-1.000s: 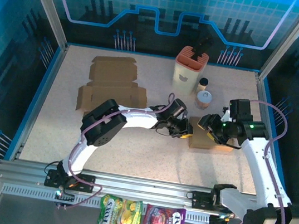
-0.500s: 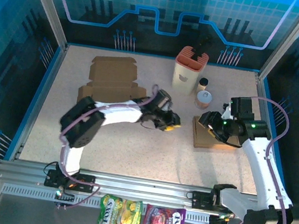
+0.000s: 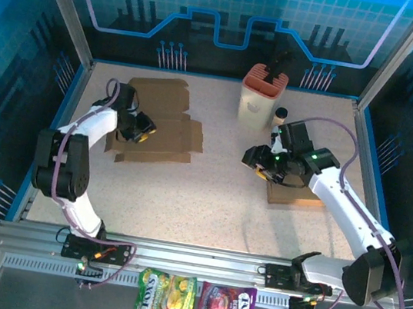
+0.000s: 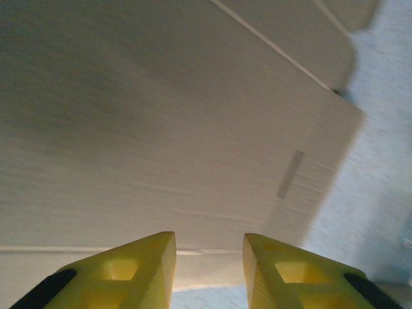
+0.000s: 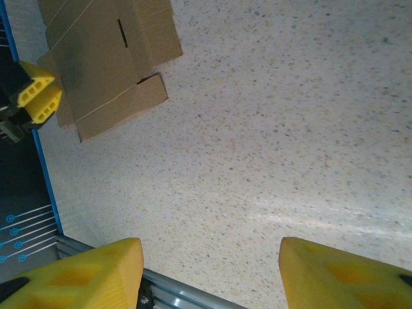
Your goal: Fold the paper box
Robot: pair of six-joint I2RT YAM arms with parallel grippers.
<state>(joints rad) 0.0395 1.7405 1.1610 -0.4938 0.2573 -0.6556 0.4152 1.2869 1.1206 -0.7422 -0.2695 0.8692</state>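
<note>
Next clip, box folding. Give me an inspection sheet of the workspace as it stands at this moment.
Surface: speckled table, no spills seen.
Job's things: unfolded cardboard lies flat at the back left; a brown box sits on the right, partly under the right arm.
Clutter: caddy and small bottle at the back; two snack bags in front of the front rail.
Claws: left claw open above the cardboard, holding nothing; right claw open over bare table, holding nothing.
Cables: purple cable along each arm, no snag seen.
Surroundings: blue-lit panels in a metal frame; nothing else seen.
</note>
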